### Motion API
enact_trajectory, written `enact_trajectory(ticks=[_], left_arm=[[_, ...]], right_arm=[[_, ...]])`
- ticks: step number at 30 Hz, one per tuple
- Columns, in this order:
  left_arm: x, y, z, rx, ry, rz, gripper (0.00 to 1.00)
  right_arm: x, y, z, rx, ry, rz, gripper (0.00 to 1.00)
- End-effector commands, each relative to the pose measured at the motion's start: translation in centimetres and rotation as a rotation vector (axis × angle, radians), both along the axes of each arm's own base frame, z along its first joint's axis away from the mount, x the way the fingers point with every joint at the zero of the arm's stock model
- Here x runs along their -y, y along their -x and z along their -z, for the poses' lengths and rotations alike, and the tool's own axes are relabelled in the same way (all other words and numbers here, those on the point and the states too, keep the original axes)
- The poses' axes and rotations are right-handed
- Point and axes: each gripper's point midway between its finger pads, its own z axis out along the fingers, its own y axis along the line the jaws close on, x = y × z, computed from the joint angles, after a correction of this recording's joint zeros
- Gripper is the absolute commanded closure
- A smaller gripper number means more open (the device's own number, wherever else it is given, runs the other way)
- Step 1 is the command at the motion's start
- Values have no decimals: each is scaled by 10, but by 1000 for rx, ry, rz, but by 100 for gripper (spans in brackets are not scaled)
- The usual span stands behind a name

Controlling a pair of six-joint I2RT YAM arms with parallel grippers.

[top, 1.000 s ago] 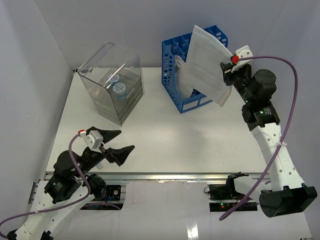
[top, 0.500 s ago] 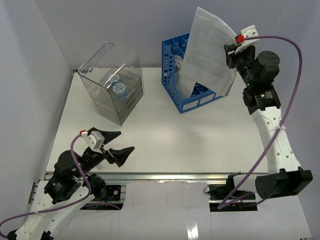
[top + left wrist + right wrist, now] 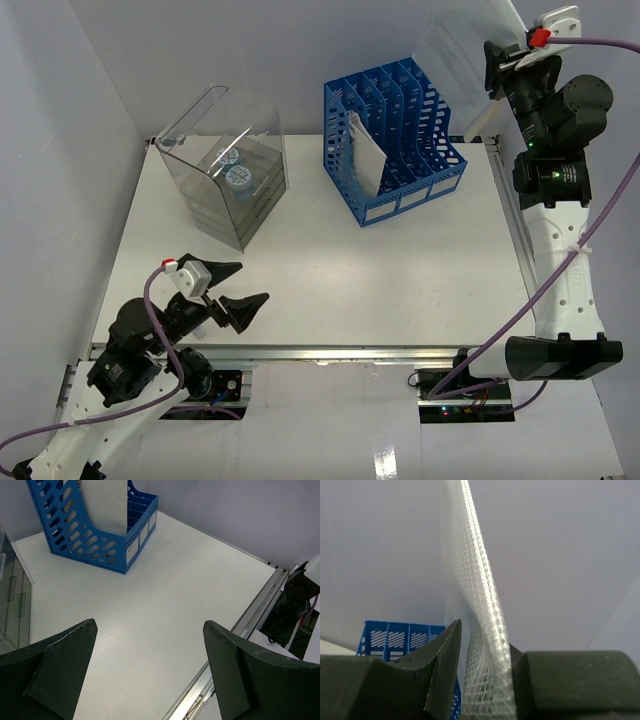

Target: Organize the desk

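Clamping a translucent mesh sleeve (image 3: 481, 625) between its fingers, the right gripper (image 3: 497, 68) sat high in the upper right of the frame, up and right of the blue file rack (image 3: 395, 140). The left gripper (image 3: 232, 290) hung spread wide and empty at lower left, over the desk (image 3: 350, 290), which filled the frame's centre.

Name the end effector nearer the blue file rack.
Right. Right end effector: raised beside the blue file rack. Left end effector: across the desk, at its near edge.
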Motion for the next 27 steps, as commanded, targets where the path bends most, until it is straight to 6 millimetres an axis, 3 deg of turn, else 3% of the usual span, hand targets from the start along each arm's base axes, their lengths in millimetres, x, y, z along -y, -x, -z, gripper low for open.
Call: enact_trajectory(ticks=[1,18,27], left_arm=[[4,0,-5,-1,-5,18,2],[8,3,13,-32,7,39,2],[8,1,18,-54,13,33,2]], right_arm=[[-15,-11,5,7,-44,-87,92],[-52,-44,59,-97,-23,-149,92],[-94,-59,77,-101,56,-137,92]])
